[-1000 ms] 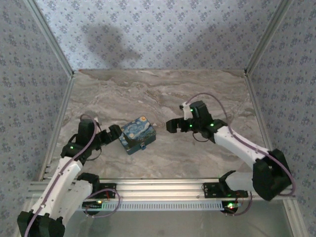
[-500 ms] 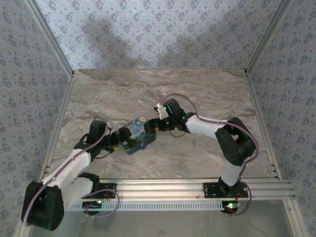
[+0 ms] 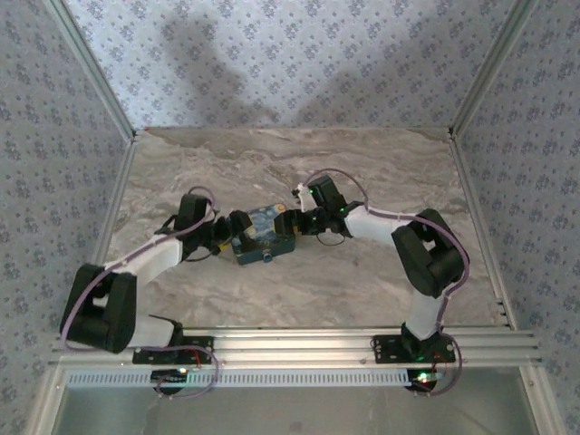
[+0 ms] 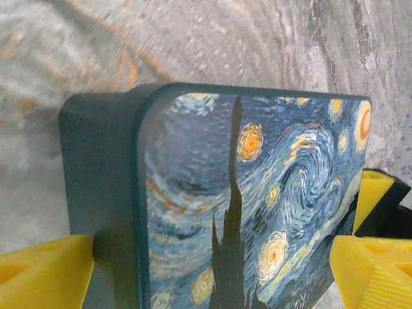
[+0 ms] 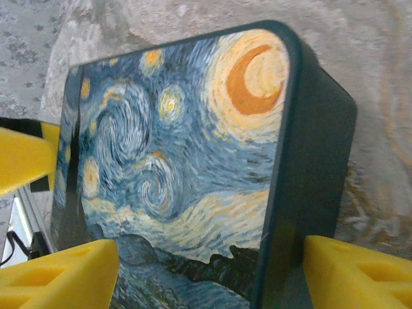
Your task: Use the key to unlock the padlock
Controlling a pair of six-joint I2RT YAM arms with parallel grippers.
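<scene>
A blue-and-yellow swirl-print box lies flat on the marble table between my two grippers. A tiny dark blue-grey padlock hangs at the box's near edge. My left gripper is open, its yellow fingers astride the box; the left one is close against the dark side wall. My right gripper is partly closed around the box from the opposite side, one finger beside the dark side wall. I cannot tell whether any finger touches the box. The key is out of view.
Patterned walls close in the table on three sides. An aluminium rail runs along the near edge by the arm bases. Bare marble lies behind and in front of the box.
Both arms have reached inward to the box, the left from the left and the right from the right. Both grippers have narrowed, the right one more. The box has shifted slightly right and away.
</scene>
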